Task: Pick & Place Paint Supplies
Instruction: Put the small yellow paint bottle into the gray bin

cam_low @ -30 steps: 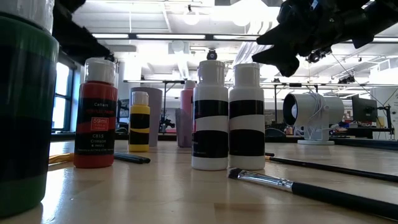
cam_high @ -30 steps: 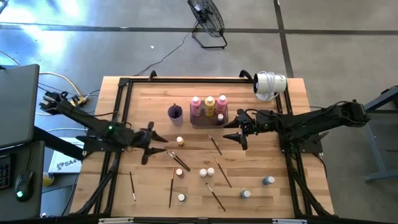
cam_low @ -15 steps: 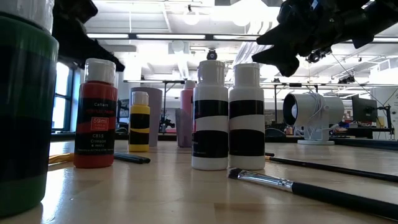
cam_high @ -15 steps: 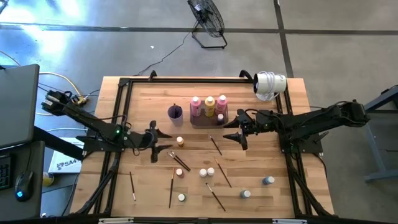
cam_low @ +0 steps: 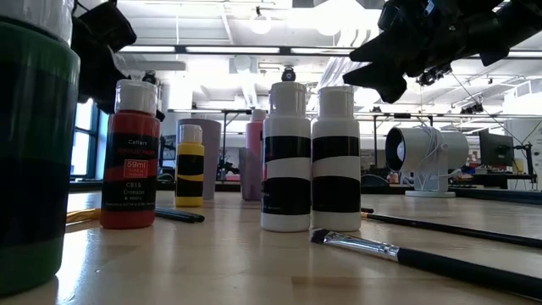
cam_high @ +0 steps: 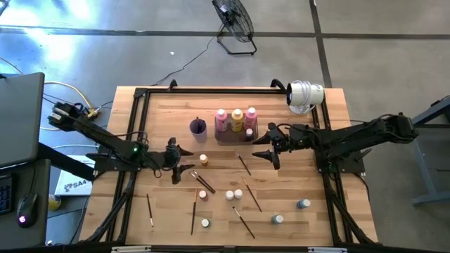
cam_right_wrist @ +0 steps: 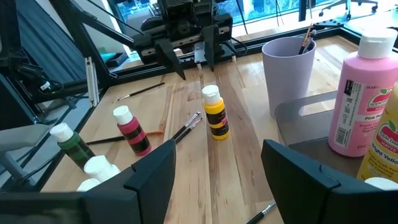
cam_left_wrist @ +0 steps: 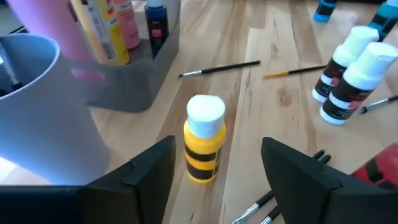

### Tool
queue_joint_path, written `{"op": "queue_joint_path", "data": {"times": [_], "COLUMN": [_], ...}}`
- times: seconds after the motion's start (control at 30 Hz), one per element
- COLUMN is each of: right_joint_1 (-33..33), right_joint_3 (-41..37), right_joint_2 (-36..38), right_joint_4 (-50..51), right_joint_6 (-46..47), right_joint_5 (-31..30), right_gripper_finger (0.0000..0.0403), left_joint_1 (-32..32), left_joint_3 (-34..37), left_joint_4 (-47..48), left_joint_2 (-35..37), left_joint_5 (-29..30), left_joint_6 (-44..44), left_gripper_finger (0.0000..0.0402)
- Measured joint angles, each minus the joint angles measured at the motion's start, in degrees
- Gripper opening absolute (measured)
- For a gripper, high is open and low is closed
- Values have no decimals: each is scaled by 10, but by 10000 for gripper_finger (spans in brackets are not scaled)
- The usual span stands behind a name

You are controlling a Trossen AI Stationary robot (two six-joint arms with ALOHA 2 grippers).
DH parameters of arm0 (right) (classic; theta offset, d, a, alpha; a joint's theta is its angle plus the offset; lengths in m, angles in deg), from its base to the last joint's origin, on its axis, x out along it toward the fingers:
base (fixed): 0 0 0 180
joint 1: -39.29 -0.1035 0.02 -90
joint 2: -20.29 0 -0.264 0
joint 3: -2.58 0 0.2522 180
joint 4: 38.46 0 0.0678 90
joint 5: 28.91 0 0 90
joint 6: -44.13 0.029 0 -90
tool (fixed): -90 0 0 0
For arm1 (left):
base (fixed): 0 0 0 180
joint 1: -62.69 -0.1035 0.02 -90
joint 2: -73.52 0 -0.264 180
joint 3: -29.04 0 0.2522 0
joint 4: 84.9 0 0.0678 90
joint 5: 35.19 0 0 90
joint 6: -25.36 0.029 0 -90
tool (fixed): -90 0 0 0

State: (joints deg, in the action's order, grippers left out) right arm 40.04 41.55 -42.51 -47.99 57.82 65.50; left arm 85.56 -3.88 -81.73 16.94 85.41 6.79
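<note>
Two end effectors are over the tabletop (cam_high: 162,105), both with fingers spread wide and nothing between them. The left end effector (cam_high: 184,160) hovers just left of the yellow bottle (cam_high: 203,160); in its wrist view that white-capped bottle (cam_left_wrist: 204,138) stands upright in the gap ahead of the two dark fingers (cam_left_wrist: 140,171), near but not yet between them. The right end effector (cam_high: 268,146) waits to the right of the tray (cam_high: 226,140), empty, well apart from any loose item. Three taller bottles, pink (cam_high: 221,119), yellow-orange (cam_high: 237,118) and pink (cam_high: 250,116), already stand in the tray, with a tiny bottle (cam_high: 248,133) at their near side, and the purple cup (cam_high: 197,127) sits just left of it, a brush handle showing in it (cam_right_wrist: 306,38). Several small bottles and brushes lie scattered on the near half of the tabletop, among them a red bottle (cam_high: 203,195), two white-capped ones (cam_high: 233,195) and a long brush (cam_high: 242,163). The step in hand looks like the reach for the yellow bottle. Next, the left arm would need to advance until the fingers straddle the bottle's body below the cap, then close squarely, since a narrow upright bottle could tip if nudged by one finger first.
</note>
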Motion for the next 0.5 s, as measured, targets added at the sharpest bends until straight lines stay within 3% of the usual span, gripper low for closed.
{"op": "queue_joint_path", "data": {"times": [0.33,0.5], "right_joint_1": [0,0], "right_joint_3": [0,0], "right_joint_2": [0,0], "right_joint_4": [0,0], "right_joint_6": [0,0], "right_joint_5": [2,2], "right_gripper_finger": [228,228], "left_joint_1": [0,0], "left_joint_3": [0,0], "left_joint_4": [-65,-64], "left_joint_2": [-33,-52], "left_joint_5": [-15,9], "left_joint_6": [2,-27], "left_gripper_finger": [253,253]}}
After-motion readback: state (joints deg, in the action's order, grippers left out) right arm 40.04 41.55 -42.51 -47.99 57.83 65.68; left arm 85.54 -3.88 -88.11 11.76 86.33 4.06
